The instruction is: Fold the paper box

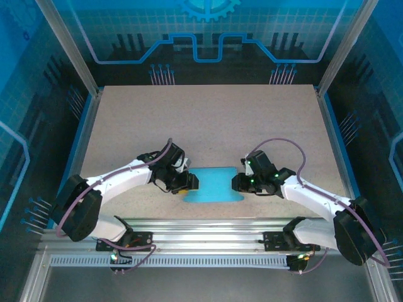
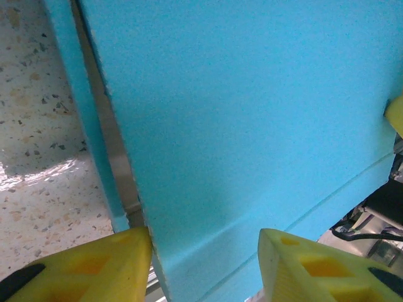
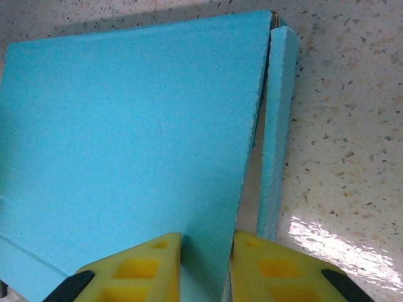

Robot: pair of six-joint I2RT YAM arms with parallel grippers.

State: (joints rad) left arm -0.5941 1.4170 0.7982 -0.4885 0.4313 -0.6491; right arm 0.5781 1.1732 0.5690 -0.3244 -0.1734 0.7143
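The paper box (image 1: 214,187) lies at the near middle of the bench (image 1: 208,119), long axis left–right. Left tool (image 1: 191,182), jaws apart, straddles its left end; right tool (image 1: 237,184), equally near, jaws narrow about the right panel edge, grip not discernible.

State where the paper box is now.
In the top view the paper box lies near the front edge of the table, centred between the left claw and the right claw.
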